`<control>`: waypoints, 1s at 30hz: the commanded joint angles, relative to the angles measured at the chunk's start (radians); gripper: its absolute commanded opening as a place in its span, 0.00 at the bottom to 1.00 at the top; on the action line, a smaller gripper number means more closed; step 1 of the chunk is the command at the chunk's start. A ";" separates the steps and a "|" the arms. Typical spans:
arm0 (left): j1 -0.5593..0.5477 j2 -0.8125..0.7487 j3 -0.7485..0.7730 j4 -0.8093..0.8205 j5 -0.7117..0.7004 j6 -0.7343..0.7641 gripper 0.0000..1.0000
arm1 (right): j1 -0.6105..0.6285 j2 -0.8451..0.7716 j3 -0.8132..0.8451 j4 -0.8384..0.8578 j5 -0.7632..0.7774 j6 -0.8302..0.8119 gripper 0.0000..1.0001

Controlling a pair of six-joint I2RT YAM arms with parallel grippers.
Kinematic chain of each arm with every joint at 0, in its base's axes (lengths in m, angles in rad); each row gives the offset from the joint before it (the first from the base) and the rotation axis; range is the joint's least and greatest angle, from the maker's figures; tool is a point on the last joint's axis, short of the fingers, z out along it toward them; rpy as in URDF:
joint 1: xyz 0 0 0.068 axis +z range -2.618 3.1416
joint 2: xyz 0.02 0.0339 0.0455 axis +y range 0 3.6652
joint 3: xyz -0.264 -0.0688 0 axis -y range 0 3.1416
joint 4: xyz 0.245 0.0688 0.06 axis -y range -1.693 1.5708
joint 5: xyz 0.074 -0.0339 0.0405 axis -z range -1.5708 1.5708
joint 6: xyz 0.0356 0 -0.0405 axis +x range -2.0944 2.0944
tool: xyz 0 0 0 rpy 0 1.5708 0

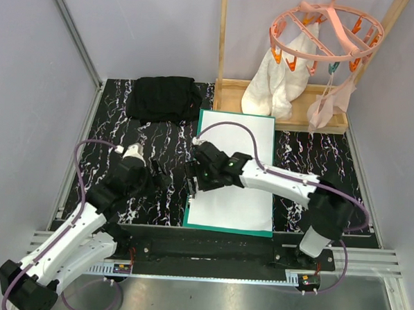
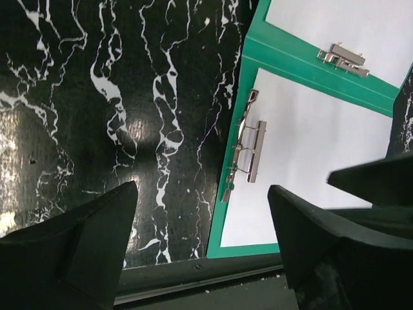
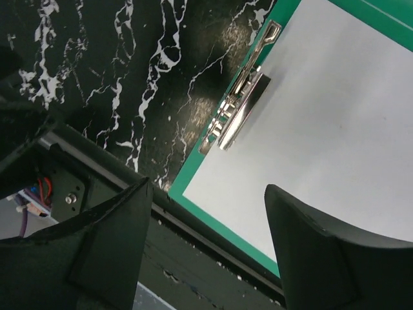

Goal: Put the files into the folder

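Files flat in open folder; left claw, right claw agape, empty

— How do we find the folder?
— Teal, open and flat. Its left edge lies below the right gripper, with a metal clip along that left edge.
— And the files?
— We count two white sheets, flat, one on each half. The nearer sheet lies just right of the left gripper, the other beyond the fold.
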 commanded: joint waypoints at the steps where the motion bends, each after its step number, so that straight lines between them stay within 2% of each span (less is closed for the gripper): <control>1: 0.007 -0.024 -0.036 0.023 0.054 -0.033 0.83 | -0.016 0.079 0.105 0.067 0.061 -0.026 0.76; 4: 0.007 -0.016 -0.062 0.039 0.091 -0.042 0.82 | -0.068 0.170 0.168 0.070 0.000 -0.067 0.65; 5: 0.007 -0.022 -0.069 0.043 0.092 -0.047 0.82 | -0.080 0.219 0.209 0.059 -0.016 -0.075 0.54; 7: 0.009 -0.032 -0.076 0.046 0.092 -0.050 0.82 | -0.097 0.252 0.239 0.047 -0.010 -0.080 0.41; 8: 0.009 -0.042 -0.078 0.046 0.117 -0.050 0.82 | -0.098 0.270 0.269 0.038 0.006 -0.086 0.38; 10: 0.009 -0.052 -0.078 0.045 0.119 -0.048 0.82 | -0.098 0.287 0.294 0.018 0.058 -0.086 0.40; 12: 0.009 -0.058 -0.075 0.042 0.125 -0.042 0.82 | -0.098 0.329 0.329 -0.008 0.067 -0.086 0.48; 15: 0.009 -0.061 -0.064 0.037 0.132 -0.038 0.82 | -0.098 0.396 0.375 -0.040 0.041 -0.083 0.49; 17: 0.009 -0.064 -0.056 0.031 0.134 -0.032 0.82 | -0.098 0.418 0.378 -0.039 0.035 -0.070 0.48; 19: 0.009 -0.064 -0.049 0.026 0.134 -0.024 0.82 | -0.097 0.424 0.378 -0.031 0.038 -0.066 0.42; 30: 0.009 -0.064 -0.037 0.029 0.129 -0.015 0.82 | -0.098 0.450 0.372 -0.016 0.043 -0.080 0.42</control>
